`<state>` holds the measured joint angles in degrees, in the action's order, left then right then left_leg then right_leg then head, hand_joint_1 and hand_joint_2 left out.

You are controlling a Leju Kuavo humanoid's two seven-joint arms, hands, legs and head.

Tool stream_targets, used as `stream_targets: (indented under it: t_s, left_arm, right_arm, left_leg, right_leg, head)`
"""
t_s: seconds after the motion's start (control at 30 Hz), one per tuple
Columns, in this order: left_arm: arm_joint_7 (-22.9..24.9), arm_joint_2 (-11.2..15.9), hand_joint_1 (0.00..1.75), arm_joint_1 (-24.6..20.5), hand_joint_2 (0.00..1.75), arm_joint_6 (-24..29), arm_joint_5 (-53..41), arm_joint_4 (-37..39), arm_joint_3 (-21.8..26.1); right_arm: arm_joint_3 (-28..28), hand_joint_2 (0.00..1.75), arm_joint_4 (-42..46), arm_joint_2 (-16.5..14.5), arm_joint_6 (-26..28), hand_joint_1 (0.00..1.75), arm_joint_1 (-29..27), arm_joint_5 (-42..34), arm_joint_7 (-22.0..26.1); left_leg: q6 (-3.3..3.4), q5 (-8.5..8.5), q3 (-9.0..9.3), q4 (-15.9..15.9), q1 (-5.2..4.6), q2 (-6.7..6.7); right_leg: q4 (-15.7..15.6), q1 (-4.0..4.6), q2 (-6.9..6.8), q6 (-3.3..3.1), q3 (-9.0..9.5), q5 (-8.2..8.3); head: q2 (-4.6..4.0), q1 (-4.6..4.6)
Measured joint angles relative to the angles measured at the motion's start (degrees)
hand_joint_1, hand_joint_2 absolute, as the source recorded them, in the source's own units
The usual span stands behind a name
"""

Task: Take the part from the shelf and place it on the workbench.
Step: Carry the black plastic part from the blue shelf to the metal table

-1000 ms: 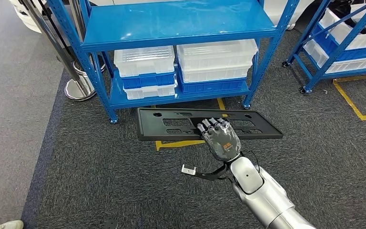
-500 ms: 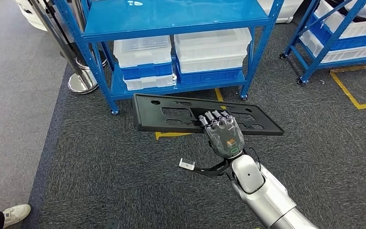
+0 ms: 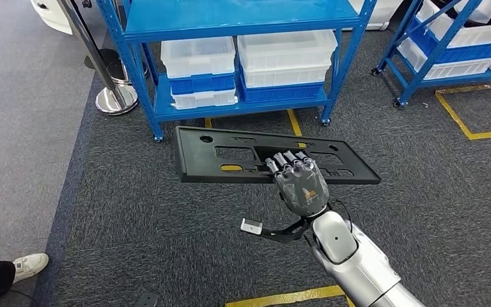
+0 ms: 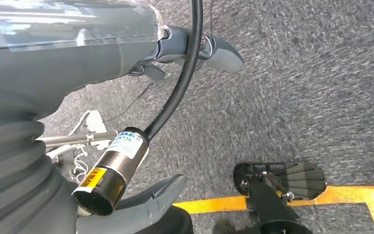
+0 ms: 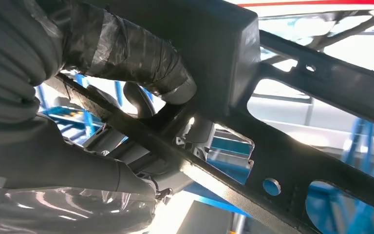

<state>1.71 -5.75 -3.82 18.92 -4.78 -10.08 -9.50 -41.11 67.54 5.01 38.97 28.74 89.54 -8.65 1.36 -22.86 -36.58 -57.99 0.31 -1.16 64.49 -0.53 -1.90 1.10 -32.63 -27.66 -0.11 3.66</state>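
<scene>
Our right hand (image 3: 302,184) gripped the long black part (image 3: 230,155) near the middle of its near edge, with the fingers (image 3: 289,163) curled over the top face. We held the part flat, above the dark grey carpet (image 3: 134,217), with its length running from left to right in front of us. In the right wrist view the taped thumb (image 5: 141,58) pressed against the underside of the part (image 5: 292,151), so the plate was clamped between thumb and fingers. The part had several rectangular openings and small round holes, and through them we saw blue frames and bright light.

Beyond the part stood a blue shelf (image 3: 243,16), apart from it. On its lower level sat clear and blue bins (image 3: 256,64). A second blue shelf (image 3: 447,45) stood to the right. Yellow floor tape (image 3: 473,121) marked the carpet near it. At the lower left edge a person's white shoe (image 3: 31,263) rested on the floor.

Our left hand (image 4: 195,48) appeared in the left wrist view above the carpet; we could not tell if it was open or closed.
</scene>
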Motion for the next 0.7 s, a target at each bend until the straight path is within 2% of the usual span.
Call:
stream_targets:
  t_s: [0.03,0.07,0.13,0.17,0.2,0.23,0.3,0.33,0.37,0.4,0.43,0.5,0.53,0.57,0.63,0.7]
  left_arm:
    - [-0.1,0.0,0.0,0.1,1.75,0.0,0.0,0.0,0.0]
    - [-0.2,0.0,0.0,0.1,1.75,-0.1,0.0,0.0,0.0]
    - [-0.3,0.0,0.0,0.2,1.75,-0.1,0.0,0.0,0.0]
    - [-0.3,0.0,0.0,0.2,1.75,-0.1,0.0,0.0,0.0]
    - [-0.3,0.1,0.0,0.3,1.75,-0.1,0.0,0.0,0.0]
    - [-0.3,0.1,0.0,0.3,1.75,-0.1,0.0,0.0,0.0]
    - [-0.4,0.1,0.0,0.4,1.75,-0.1,0.0,0.0,0.0]
    - [-0.4,0.1,0.0,0.4,1.75,-0.1,0.0,0.0,0.0]
    - [-0.4,0.1,0.0,0.4,1.75,-0.1,0.1,0.0,0.0]
    - [-0.4,0.1,0.0,0.4,1.75,-0.1,0.1,0.0,0.1]
    - [-0.4,0.1,0.0,0.4,1.75,0.0,0.1,0.0,0.1]
    - [-0.4,0.2,0.0,0.3,1.75,0.0,0.3,0.0,0.2]
    - [-0.4,0.2,0.0,0.2,1.75,0.1,0.3,0.0,0.3]
    - [-0.4,0.3,0.0,0.2,1.75,0.1,0.4,0.0,0.4]
    - [-0.4,0.2,0.0,0.2,1.75,0.1,0.5,0.0,0.4]
    - [-0.4,0.2,0.0,0.2,1.75,0.1,0.5,0.0,0.5]
  right_arm:
    - [0.5,1.75,0.1,-0.2,0.0,1.75,-0.1,-0.1,1.0]
    - [0.9,1.75,0.1,-0.5,0.0,1.75,-0.1,-0.2,1.8]
    - [1.6,1.75,0.1,-0.8,0.0,1.75,-0.3,-0.2,2.7]
    - [1.8,1.75,0.1,-0.9,0.0,1.75,-0.5,-0.2,2.9]
    - [2.0,1.75,0.1,-1.0,0.0,1.75,-0.6,-0.2,3.0]
    - [2.2,1.75,0.1,-1.1,0.0,1.75,-0.7,-0.2,3.2]
    - [2.5,1.75,0.1,-1.3,0.0,1.75,-1.0,-0.2,3.8]
    - [2.6,1.75,0.0,-1.4,0.0,1.75,-1.1,-0.2,4.2]
    - [2.8,1.75,0.0,-1.5,0.0,1.75,-1.3,-0.2,4.6]
    - [3.0,1.75,-0.1,-1.7,0.0,1.75,-1.3,-0.2,5.0]
    - [3.3,1.75,-0.2,-1.8,0.0,1.75,-1.4,-0.2,5.4]
    - [3.7,1.75,-0.3,-2.2,0.0,1.75,-1.2,-0.2,5.9]
    - [3.8,1.75,-0.4,-2.5,0.0,1.75,-1.1,-0.2,6.2]
    - [4.0,1.75,-0.5,-2.8,0.0,1.75,-1.0,-0.2,6.6]
    - [4.5,1.75,-0.9,-3.5,0.0,1.75,-0.7,-0.2,7.3]
    - [4.8,1.75,-1.2,-4.0,0.0,1.75,-0.4,-0.2,7.8]
  left_leg:
    - [-0.3,0.26,-0.24,-0.3,-0.12,-0.3]
    - [-0.64,0.53,-0.36,-0.4,-0.18,-0.59]
    - [-1.43,0.84,-0.62,-0.5,-0.02,-1.18]
    - [-1.76,0.05,-1.01,-1.2,0.08,-1.06]
    - [-2.04,-1.64,-1.72,-2.9,0.17,-0.69]
    - [-2.24,-4.04,-2.8,-5.8,0.28,-0.16]
    - [-2.48,-8.5,-5.17,-13.3,0.31,0.48]
    - [-2.48,-9.38,-5.72,-15.8,0.31,0.6]
    - [-2.38,-9.16,-5.33,-16.4,0.3,0.69]
    - [-2.14,-8.02,-3.84,-14.7,0.27,0.88]
    - [-1.77,-6.47,-1.46,-11.2,0.23,1.36]
    - [-0.88,-4.89,3.05,-4.0,0.24,3.49]
    - [-0.6,-4.74,4.31,-1.8,0.2,4.36]
    - [-0.44,-4.96,4.75,-1.0,0.12,4.8]
    - [-0.18,-4.43,5.02,0.0,0.12,3.83]
    - [0.39,-3.76,5.36,1.1,0.46,2.39]
  right_leg:
    - [-3.6,0.19,-0.58,-0.33,2.35,-1.46]
    - [-5.6,0.36,-0.64,-0.69,3.42,-2.56]
    - [-6.5,0.31,0.21,-1.55,3.27,-2.39]
    - [-6.6,0.26,0.64,-2.03,2.94,-1.87]
    - [-6.8,0.2,1.03,-2.47,2.53,-1.3]
    - [-6.8,0.2,1.44,-2.82,2.05,-0.79]
    - [-6.7,0.4,2.45,-3.13,0.94,0.05]
    - [-6.6,0.52,2.98,-3.16,0.43,0.37]
    - [-6.4,0.64,3.55,-3.14,-0.06,0.63]
    - [-6.1,0.75,4.16,-3.09,-0.49,0.81]
    - [-5.9,0.84,4.78,-3.03,-0.88,0.92]
    - [-5.4,0.84,5.89,-2.79,-1.51,1.12]
    - [-5.3,0.74,6.39,-2.54,-1.8,1.28]
    - [-5.3,0.54,6.88,-2.19,-2.07,1.53]
    - [-5.3,0.32,7.83,-1.37,-2.45,1.92]
    - [-3.6,0.53,6.56,-0.65,-3.39,0.76]
  head:
    - [0.0,0.0]
    - [0.0,0.0]
    - [0.0,-0.01]
    - [0.0,-0.01]
    - [0.0,-0.01]
    - [0.0,-0.02]
    - [0.0,-0.04]
    - [0.0,-0.03]
    - [0.0,-0.04]
    - [0.0,-0.04]
    - [0.0,-0.04]
    - [0.0,-0.01]
    - [0.0,-0.02]
    - [0.0,-0.03]
    - [0.0,-0.09]
    - [0.0,0.14]
